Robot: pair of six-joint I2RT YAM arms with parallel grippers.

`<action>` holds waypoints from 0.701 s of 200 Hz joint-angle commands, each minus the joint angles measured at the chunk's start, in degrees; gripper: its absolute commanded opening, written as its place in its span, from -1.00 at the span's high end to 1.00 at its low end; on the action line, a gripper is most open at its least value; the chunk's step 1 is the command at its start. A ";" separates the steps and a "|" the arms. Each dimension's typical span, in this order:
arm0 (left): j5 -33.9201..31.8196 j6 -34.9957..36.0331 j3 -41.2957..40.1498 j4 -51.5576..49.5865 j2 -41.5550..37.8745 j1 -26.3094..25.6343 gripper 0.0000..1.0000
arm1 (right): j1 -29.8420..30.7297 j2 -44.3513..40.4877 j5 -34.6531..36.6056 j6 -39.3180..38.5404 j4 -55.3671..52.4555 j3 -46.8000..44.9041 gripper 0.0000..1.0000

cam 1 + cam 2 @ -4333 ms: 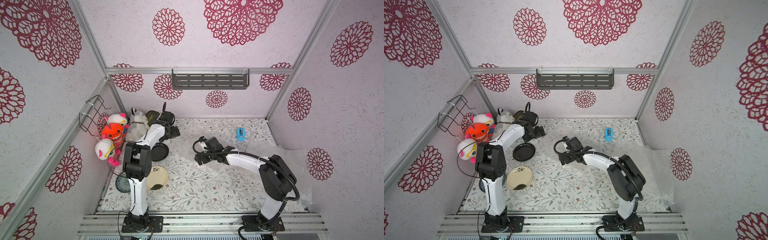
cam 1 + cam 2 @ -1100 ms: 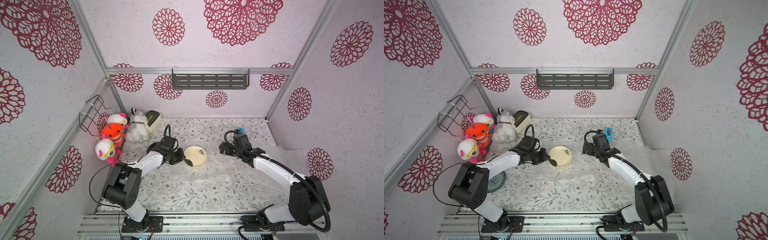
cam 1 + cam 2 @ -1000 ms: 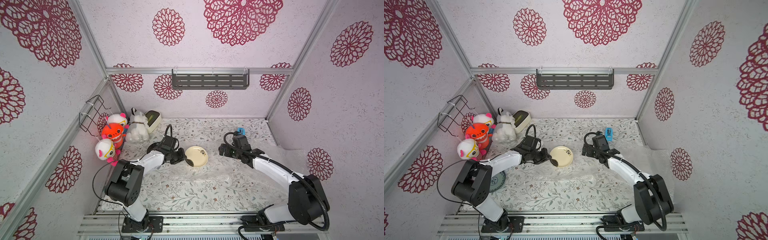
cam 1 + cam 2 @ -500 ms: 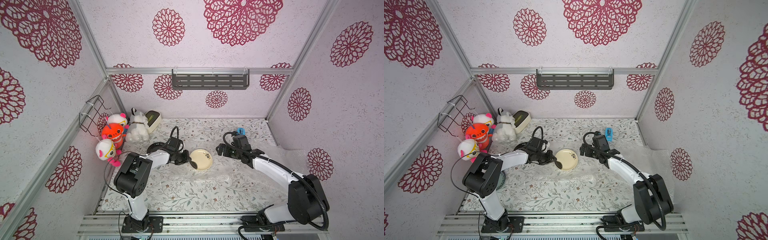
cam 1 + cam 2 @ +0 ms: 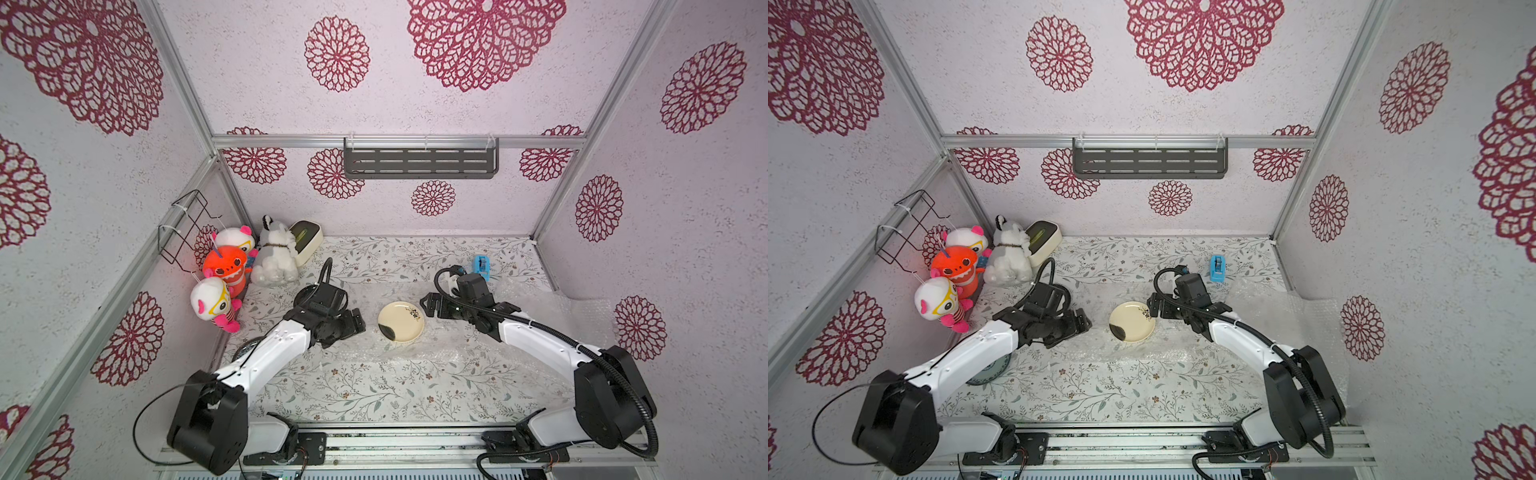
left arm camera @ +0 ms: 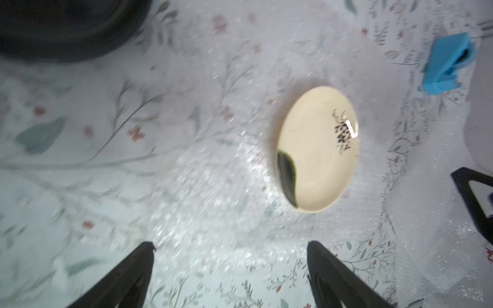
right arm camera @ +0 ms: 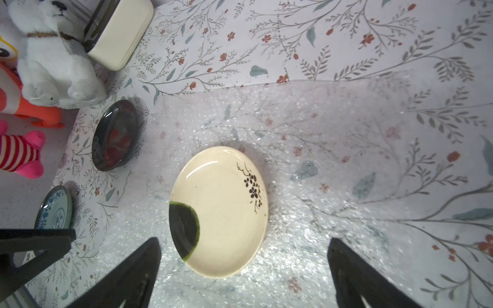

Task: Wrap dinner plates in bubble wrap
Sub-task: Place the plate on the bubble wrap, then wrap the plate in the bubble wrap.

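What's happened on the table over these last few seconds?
The left arm carried the cream plate from the table's left side to the middle, onto the bubble wrap, then its jaws opened and let go. The right arm shifted aside and waits beside the plate, jaws open. The black plate, grey-teal plate, toys and tape dispenser stayed put.

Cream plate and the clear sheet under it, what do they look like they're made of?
Cream plate: probably glazed ceramic; glossy surface with bright highlights along the rim, painted dark floral marks and a dark green-black patch. Clear sheet: thin plastic bubble wrap; see-through, dotted with small glinting bubbles, the floral table surface showing through.
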 commanded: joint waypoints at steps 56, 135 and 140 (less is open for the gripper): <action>0.82 -4.48 -3.64 2.22 8.94 0.28 -0.09 | -0.01 0.21 1.89 -1.18 4.68 -0.53 -0.97; 3.86 -2.33 11.52 -1.99 9.48 -1.47 1.00 | 1.20 4.47 -13.40 -10.46 12.64 -4.13 -0.91; 4.30 -2.46 12.85 -2.46 10.34 -1.52 1.00 | 1.85 4.95 -14.41 -11.65 13.62 -4.06 -0.91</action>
